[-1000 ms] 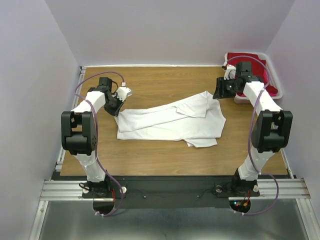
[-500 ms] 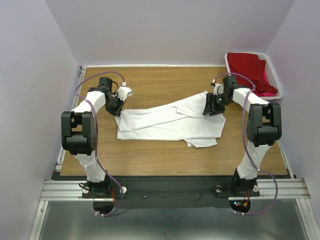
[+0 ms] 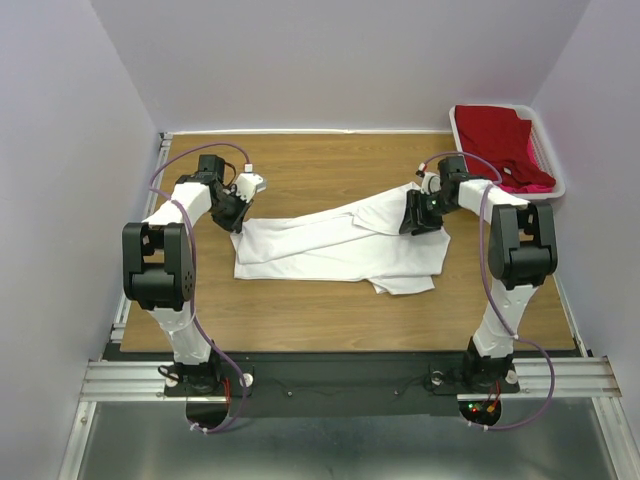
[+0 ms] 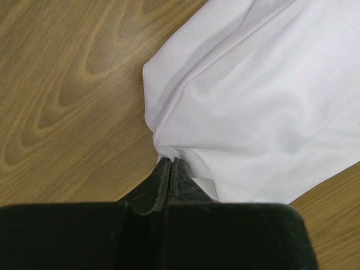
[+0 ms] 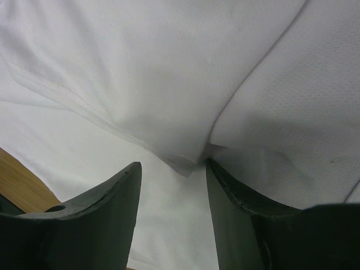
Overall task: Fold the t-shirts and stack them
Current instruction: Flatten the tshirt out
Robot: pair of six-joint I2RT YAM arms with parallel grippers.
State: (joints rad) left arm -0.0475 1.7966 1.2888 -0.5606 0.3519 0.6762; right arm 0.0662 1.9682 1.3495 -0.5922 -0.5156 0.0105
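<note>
A large white t-shirt (image 3: 340, 245) lies crumpled and stretched across the middle of the wooden table. My left gripper (image 3: 236, 222) is at its left end, shut on a pinch of the shirt's edge (image 4: 169, 152); the left gripper's (image 4: 170, 161) fingers press together with cloth at their tips. At the shirt's upper right end, my right gripper (image 3: 420, 215) stands open and low over the cloth. In the right wrist view, the right gripper (image 5: 173, 164) has a raised fold of the white t-shirt (image 5: 169, 73) just ahead of its spread fingers. A deep red t-shirt (image 3: 495, 135) lies in the basket, with pink cloth (image 3: 532, 183) beside it.
The white plastic basket (image 3: 456, 118) stands at the back right corner, just behind the right arm. Purple walls close in the table at the back and on both sides. Bare wood (image 3: 330, 165) shows behind the shirt and along the near edge.
My right gripper has swung from the basket leftward to the white shirt's right end and come down over it. The left gripper has stayed shut on the shirt's left edge.
</note>
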